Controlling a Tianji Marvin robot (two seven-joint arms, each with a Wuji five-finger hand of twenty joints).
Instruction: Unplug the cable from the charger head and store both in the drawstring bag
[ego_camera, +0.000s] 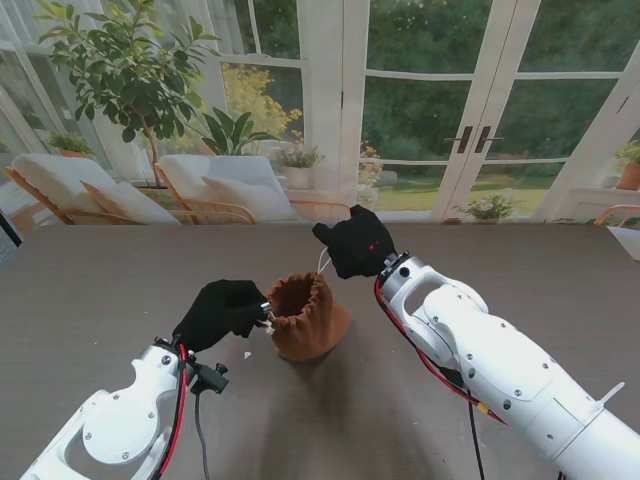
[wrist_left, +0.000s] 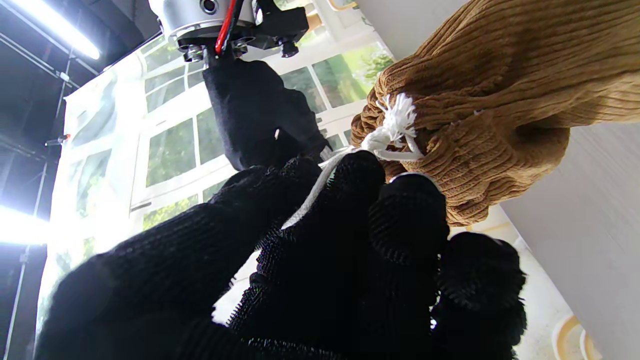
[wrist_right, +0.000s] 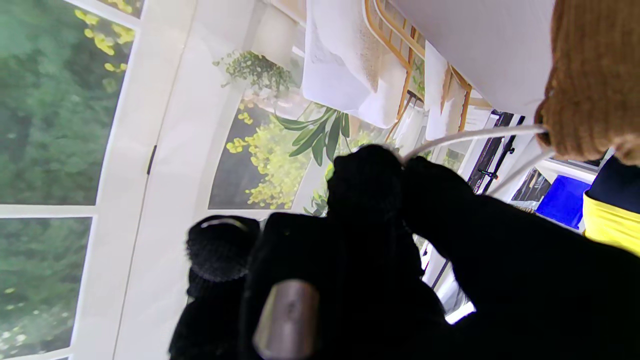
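Brown drawstring bag (ego_camera: 305, 315), each robot hand (ego_camera: 222, 310) (ego_camera: 352, 243) pinching its white cord (wrist_left: 390, 135).

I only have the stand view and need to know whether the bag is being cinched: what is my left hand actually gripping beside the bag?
Observer: The left hand pinches a white drawstring; its frayed knot sits against the brown drawstring bag.
Operator: And the right hand?
Observer: The right hand pinches a white cord that runs taut to the bag's gathered mouth.
Operator: Is the charger or cable visible?
Observer: Neither shows in any view; the wrist views do not see inside the bag.
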